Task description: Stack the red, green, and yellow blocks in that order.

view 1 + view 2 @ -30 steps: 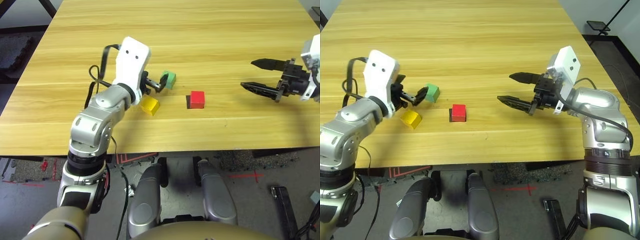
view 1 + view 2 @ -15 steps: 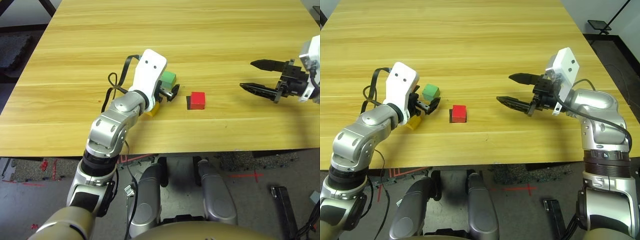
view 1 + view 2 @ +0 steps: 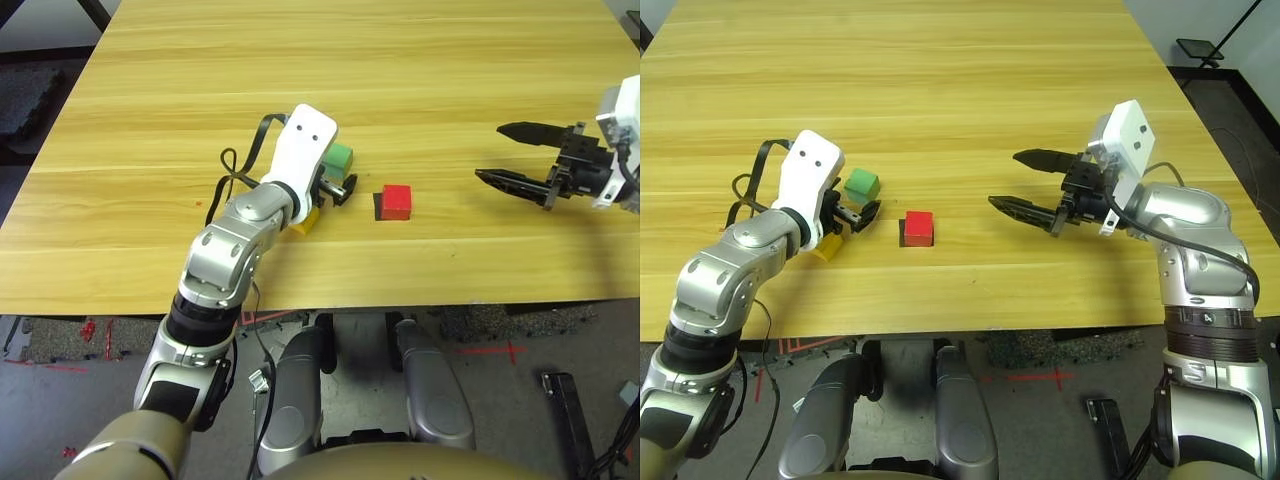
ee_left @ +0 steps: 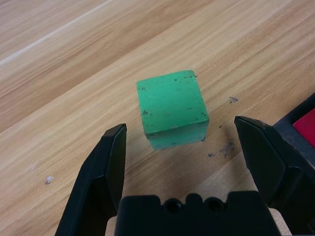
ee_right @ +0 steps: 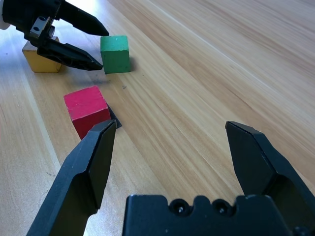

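Green block (image 4: pixel 172 114) sits on the table (image 3: pixel 400 80) just ahead of the spread left tool (image 4: pixel 189 147), untouched; right tool (image 3: pixel 1025 183) spread, empty.

Even, bright room light falls on the pale tabletop (image 3: pixel 420 60), with no hard glare. Shadows are soft and short; a flat black piece, not a shadow, hugs the red block (image 3: pixel 396 200) on the side facing the left tool (image 3: pixel 341 184). In the left wrist view, the green block (image 4: pixel 172 114) is crisp, its speckles sharp.
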